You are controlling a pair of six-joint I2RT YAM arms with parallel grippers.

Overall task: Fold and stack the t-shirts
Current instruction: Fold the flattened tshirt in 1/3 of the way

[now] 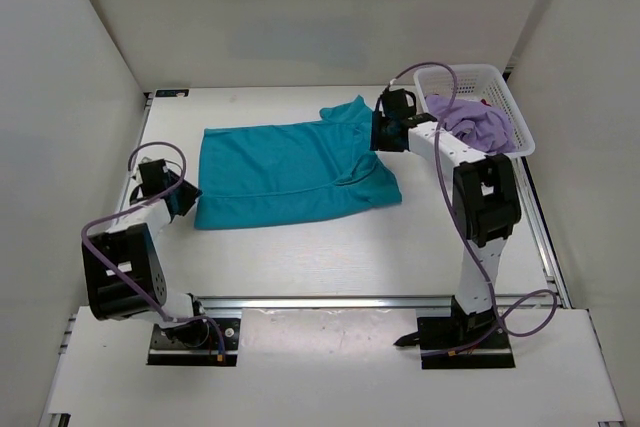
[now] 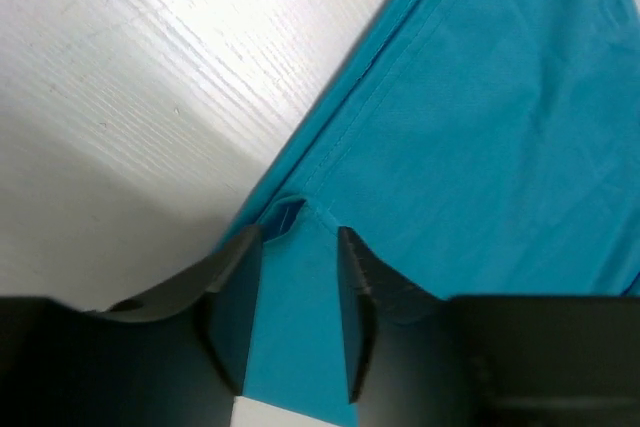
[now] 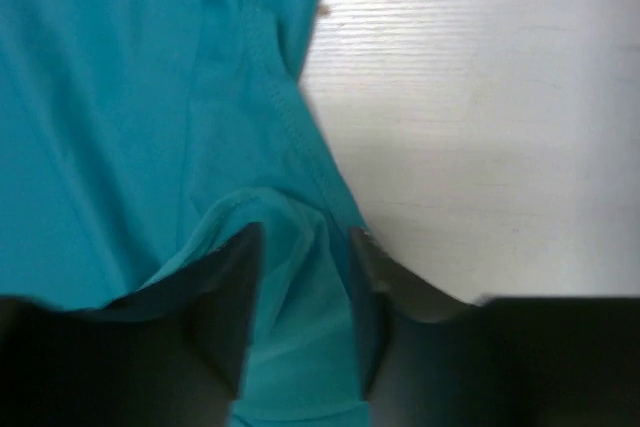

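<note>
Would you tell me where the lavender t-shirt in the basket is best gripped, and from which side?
Probably pinch the lavender t-shirt at its crumpled top, coming straight down: it lies heaped in the white basket, whose walls block the sides, and its raised folds offer loose cloth.

I count two t-shirts, a teal t-shirt (image 1: 290,169) and a lavender t-shirt (image 1: 482,125), one white mesh basket (image 1: 520,127), and two arms: left arm (image 1: 125,259), right arm (image 1: 486,199).

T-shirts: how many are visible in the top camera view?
2. A teal t-shirt lies spread on the table; a lavender t-shirt is bunched in the white basket. More may be hidden under it.
</note>
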